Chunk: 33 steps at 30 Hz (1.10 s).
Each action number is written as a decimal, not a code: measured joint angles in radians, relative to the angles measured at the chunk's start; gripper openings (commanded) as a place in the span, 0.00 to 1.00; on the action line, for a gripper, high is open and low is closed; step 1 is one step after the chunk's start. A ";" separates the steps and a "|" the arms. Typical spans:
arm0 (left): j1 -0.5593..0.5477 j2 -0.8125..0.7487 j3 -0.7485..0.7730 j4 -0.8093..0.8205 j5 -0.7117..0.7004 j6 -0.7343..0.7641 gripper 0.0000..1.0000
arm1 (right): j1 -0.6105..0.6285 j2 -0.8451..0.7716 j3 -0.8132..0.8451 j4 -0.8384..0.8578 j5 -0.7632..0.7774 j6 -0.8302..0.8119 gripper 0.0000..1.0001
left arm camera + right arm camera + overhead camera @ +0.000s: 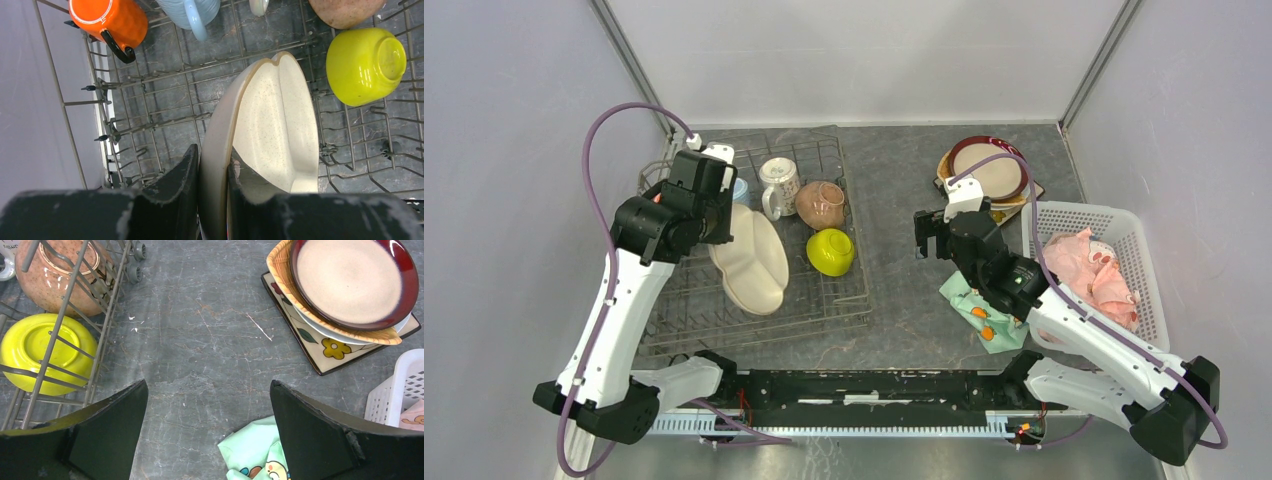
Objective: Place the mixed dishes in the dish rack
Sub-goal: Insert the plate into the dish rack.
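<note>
The grey wire dish rack [686,310] holds an orange mug [107,20], a light-blue mug [192,10], a white patterned mug [779,184], a tan bowl [820,203] and a lime-green bowl [831,251]. My left gripper [214,172] is shut on the rim of the cream three-section plate [275,125], which stands on edge in the rack. My right gripper [207,400] is open and empty above the table, right of the rack. The red-rimmed plate [352,280] lies on the woven tan plate [280,270], a white plate and a square flowered plate at the back right.
A teal patterned cloth [981,310] lies under my right arm. A white perforated basket [1142,250] with a pink cloth [1092,270] stands at the right. Grey walls close in the table at left, right and back.
</note>
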 measured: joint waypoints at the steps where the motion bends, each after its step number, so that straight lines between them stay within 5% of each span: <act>1: 0.000 0.000 -0.001 0.000 0.000 -0.003 0.02 | 0.000 0.000 -0.001 0.000 0.000 0.000 0.98; 33: -0.007 0.092 -0.074 0.274 -0.084 0.020 0.02 | 0.000 -0.019 -0.029 0.006 0.000 0.000 0.98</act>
